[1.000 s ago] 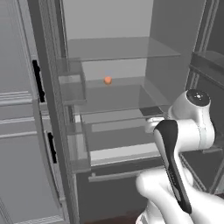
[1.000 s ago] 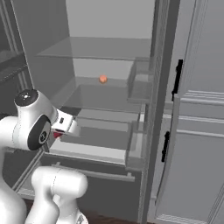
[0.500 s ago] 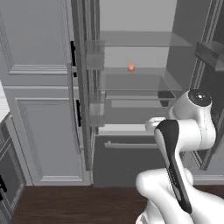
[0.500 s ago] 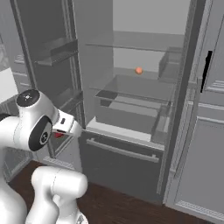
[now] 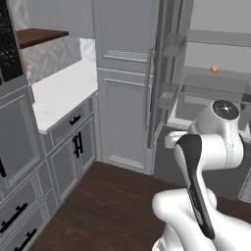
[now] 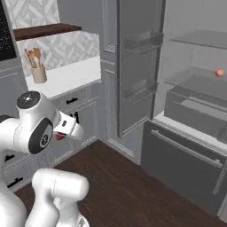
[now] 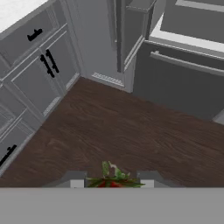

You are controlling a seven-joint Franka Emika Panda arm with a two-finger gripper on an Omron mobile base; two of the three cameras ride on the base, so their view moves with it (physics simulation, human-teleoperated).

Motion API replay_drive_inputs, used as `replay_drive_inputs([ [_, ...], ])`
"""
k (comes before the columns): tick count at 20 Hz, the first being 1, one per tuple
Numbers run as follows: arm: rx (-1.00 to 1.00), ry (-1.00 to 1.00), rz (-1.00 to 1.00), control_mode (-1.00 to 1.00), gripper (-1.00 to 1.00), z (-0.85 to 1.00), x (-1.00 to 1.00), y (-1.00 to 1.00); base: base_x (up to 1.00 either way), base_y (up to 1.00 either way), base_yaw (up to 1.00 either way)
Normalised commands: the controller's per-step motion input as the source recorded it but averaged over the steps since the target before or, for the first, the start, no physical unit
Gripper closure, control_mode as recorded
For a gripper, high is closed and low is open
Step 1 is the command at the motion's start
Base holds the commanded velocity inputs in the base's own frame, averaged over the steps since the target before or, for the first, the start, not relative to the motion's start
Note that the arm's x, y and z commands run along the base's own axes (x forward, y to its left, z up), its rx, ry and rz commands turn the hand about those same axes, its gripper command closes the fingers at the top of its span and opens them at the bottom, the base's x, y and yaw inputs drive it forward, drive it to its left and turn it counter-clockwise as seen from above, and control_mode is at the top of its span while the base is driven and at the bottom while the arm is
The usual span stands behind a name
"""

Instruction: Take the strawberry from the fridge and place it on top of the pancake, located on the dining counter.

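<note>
My gripper (image 7: 112, 183) is shut on the strawberry (image 7: 113, 178), a red fruit with green leaves that shows between the two finger tips. In the right base view the gripper (image 6: 66, 131) sits tucked close to the arm, with a bit of red at its underside. The fridge (image 6: 186, 111) stands open to the right, its glass shelves and bottom drawer (image 7: 183, 83) in sight. A small round orange thing (image 5: 214, 69) lies on a fridge shelf. The pancake and the dining counter are out of view.
A white worktop (image 5: 59, 93) over grey drawer cabinets runs along the left, with a utensil pot (image 6: 38, 71) on it. The open fridge door (image 6: 135, 66) with its bins juts out beside a tall grey cabinet (image 5: 122, 88). Dark wood floor (image 7: 122, 127) lies below the hand.
The whole picture has shifted: the base has backed off from the fridge and turned left, so the fridge now sits far right. The arm keeps its folded pose and its grip.
</note>
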Motion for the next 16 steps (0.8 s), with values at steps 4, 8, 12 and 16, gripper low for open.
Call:
replay_drive_inputs([
  [4,0.0,0.0,0.0,1.0,1.0,0.0,0.0,0.0,-0.22,0.12,0.97],
  [8,0.0,0.0,0.0,1.0,1.0,0.0,0.0,0.0,-0.22,0.18,0.99],
  [12,0.0,0.0,0.0,1.0,1.0,0.0,0.0,0.0,-0.24,0.36,0.99],
  [16,0.0,0.0,0.0,1.0,1.0,0.0,0.0,0.0,-0.05,0.77,0.79],
])
